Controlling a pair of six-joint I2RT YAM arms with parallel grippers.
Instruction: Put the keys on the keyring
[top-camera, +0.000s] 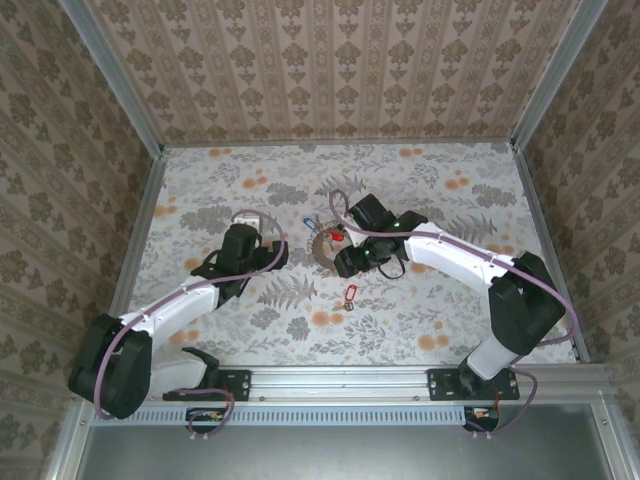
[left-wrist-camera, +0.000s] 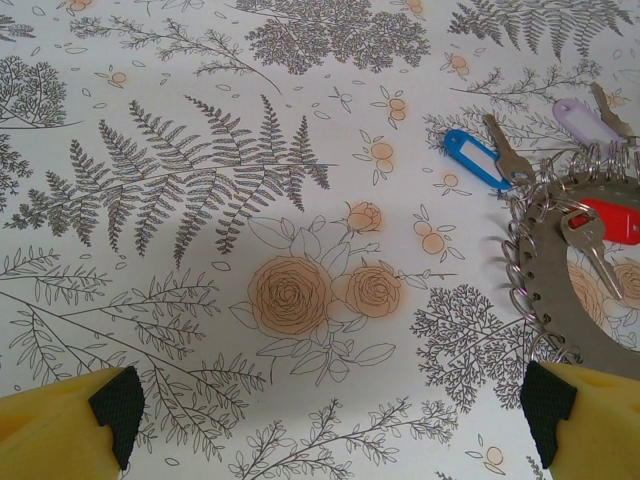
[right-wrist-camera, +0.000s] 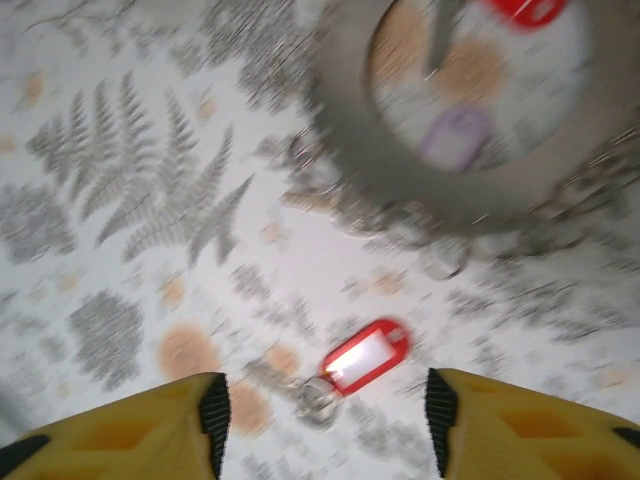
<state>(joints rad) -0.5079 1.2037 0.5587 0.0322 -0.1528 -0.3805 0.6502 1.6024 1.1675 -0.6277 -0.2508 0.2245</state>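
Note:
The keyring (top-camera: 320, 252), a broad grey-brown ring edged with small wire loops, lies mid-table between both grippers. In the left wrist view the keyring (left-wrist-camera: 541, 262) is at the right, with a blue-tagged key (left-wrist-camera: 472, 157), a lilac-tagged key (left-wrist-camera: 585, 118) and a red-tagged key (left-wrist-camera: 608, 219) at it. My left gripper (left-wrist-camera: 330, 425) is open over bare cloth, left of the ring. A loose red-tagged key (right-wrist-camera: 365, 357) lies on the cloth between the fingers of my open right gripper (right-wrist-camera: 325, 420). That view is blurred, with the keyring (right-wrist-camera: 340, 110) above. From the top camera, the loose red key (top-camera: 350, 293) sits just near my right gripper (top-camera: 345, 262).
A floral-print cloth (top-camera: 420, 200) covers the table, which is walled by patterned panels and aluminium rails (top-camera: 400, 375). Both arms reach inward from the near edge. Open cloth lies to the far left, far right and back.

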